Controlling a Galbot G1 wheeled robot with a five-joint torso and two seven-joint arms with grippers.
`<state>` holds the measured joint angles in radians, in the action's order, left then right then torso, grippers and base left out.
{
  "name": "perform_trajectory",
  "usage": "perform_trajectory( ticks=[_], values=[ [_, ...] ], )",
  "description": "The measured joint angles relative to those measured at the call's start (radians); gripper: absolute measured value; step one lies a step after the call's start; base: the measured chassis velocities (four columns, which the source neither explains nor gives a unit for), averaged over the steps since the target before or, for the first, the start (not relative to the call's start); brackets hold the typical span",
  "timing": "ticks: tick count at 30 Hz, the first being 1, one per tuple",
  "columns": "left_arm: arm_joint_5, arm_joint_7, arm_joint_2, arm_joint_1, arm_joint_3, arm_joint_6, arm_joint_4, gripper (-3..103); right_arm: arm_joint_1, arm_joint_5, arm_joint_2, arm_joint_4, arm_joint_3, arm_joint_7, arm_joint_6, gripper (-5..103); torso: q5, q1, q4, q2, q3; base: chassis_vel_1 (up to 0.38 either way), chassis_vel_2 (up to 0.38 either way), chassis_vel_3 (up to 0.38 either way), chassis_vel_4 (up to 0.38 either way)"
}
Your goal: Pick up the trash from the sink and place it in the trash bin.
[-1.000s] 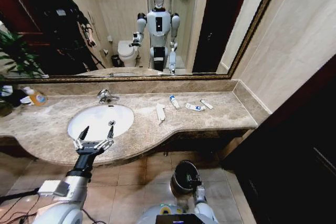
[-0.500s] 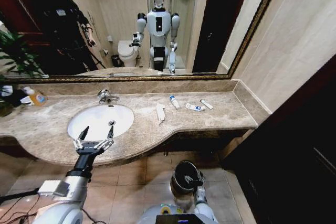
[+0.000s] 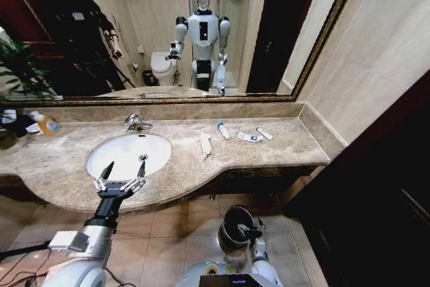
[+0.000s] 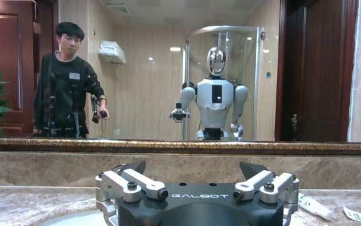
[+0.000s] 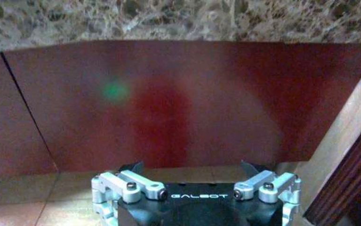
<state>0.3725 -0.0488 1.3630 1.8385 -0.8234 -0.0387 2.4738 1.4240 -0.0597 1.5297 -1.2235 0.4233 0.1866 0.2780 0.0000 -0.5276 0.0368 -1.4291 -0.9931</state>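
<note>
Just ahead of the left tool [image 3: 121, 178], whose fingers stand spread with nothing between them, lies the white sink [image 3: 127, 155], and the tool hangs over its near rim above the front edge of the marble surface [image 3: 282, 140]. A piece of the trash appears dropped in the bin already; off to the tool's right and farther from the robot, the long white packet [image 3: 205, 144] lies flat on the surface beside the basin, and beyond it, toward the mirror and further right, sit the small blue-capped bottle [image 3: 222, 130] and two white-blue tubes [image 3: 249, 137] (the second tube [image 3: 264, 134] is just beside the first). The bowl itself looks bare from the head view. The right tool [image 3: 250, 232] is low, beneath the surface's edge, with the black trash bin [image 3: 236, 226] just at its left; its wrist view shows its fingers spread and empty, facing the red cabinet front. By this reading part of the job remains: every piece still on the surface is to be picked and carried down to the bin.
</note>
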Motion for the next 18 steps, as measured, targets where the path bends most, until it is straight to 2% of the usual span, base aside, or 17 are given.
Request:
perform_trajectory(
  ticks=[11,18],
  values=[
    [0.000,0.000,0.000,0.000,0.000,0.000,0.000,100,0.060,-0.026,-0.006,-0.110,-0.004,0.019,-0.008,100,0.0001,0.000,0.0001,0.000,0.000,0.000,0.000,0.000,0.000],
    [0.000,0.000,0.000,0.000,0.000,0.000,0.000,100,0.221,-0.010,-0.026,-0.431,-0.011,0.009,-0.034,100,-0.0002,0.000,0.0000,0.000,0.000,0.000,0.000,0.000,0.000]
  ],
)
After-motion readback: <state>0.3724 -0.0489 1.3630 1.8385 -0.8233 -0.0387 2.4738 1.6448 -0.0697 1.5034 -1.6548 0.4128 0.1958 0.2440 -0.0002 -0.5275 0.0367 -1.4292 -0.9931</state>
